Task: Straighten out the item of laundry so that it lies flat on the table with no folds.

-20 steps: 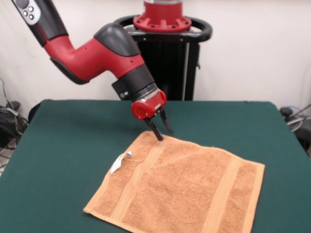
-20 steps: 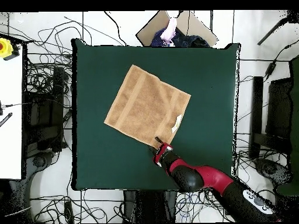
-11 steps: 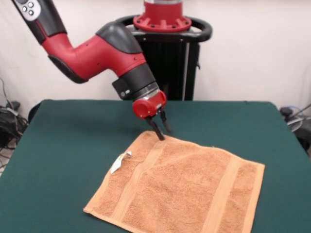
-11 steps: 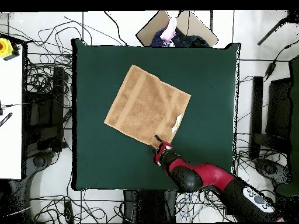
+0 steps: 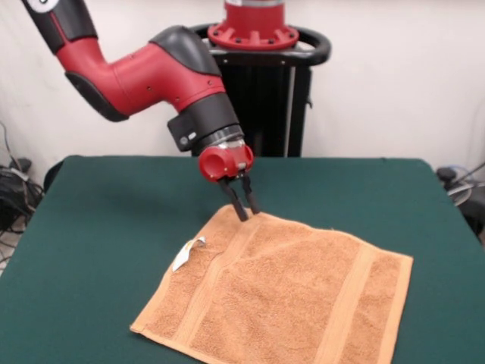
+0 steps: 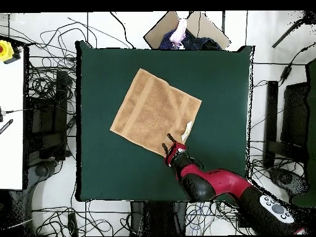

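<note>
The orange-tan towel (image 5: 280, 292) (image 6: 154, 111) lies spread out on the dark green table (image 5: 106, 227) (image 6: 105, 166), rotated so its corners point toward the table's sides. A small white tag (image 5: 187, 253) (image 6: 187, 129) sticks out at one edge. Flat woven bands run near two opposite edges. My gripper (image 5: 246, 208) (image 6: 168, 142) hangs just above the towel's corner nearest the robot, open, with nothing between its dark fingers (image 5: 237, 203).
An open cardboard box (image 6: 185, 31) with cloth items sits beyond the table's far edge in the overhead view. Cables cover the floor all around. A white bench (image 6: 11, 123) stands at the left.
The gripper has turned and shifted slightly over the towel's corner, its fingers now slanting more toward the towel's middle. The towel has not moved.
</note>
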You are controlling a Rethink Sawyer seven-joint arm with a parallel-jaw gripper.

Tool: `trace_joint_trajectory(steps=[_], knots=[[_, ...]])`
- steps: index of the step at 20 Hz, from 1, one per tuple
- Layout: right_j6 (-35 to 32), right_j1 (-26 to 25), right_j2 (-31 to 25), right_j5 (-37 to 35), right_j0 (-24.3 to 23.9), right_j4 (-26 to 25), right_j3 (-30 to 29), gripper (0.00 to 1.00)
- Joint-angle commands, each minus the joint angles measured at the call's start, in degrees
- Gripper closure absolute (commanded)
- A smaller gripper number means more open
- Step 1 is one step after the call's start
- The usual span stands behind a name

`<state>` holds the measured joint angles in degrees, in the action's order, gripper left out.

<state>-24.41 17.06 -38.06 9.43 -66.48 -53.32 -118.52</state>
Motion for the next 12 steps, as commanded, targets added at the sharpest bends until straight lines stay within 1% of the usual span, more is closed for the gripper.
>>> trace_joint_trajectory(steps=[1, 3, 5, 7, 12], knots=[[-11.4, 3.1, 5.1, 4.3, 5.2, -2.9, 3.4, 0.00], [-10.9, 2.2, 4.7, 2.3, 5.3, -3.8, 3.6, 0.00], [-9.7, 0.3, 4.5, -1.6, 5.3, -4.8, 3.8, 0.00], [-9.8, 0.3, 6.4, -0.6, 6.9, -5.4, 3.9, 0.00], [-10.8, -3.3, 11.0, 2.2, 10.4, -6.5, 6.2, 0.00]])
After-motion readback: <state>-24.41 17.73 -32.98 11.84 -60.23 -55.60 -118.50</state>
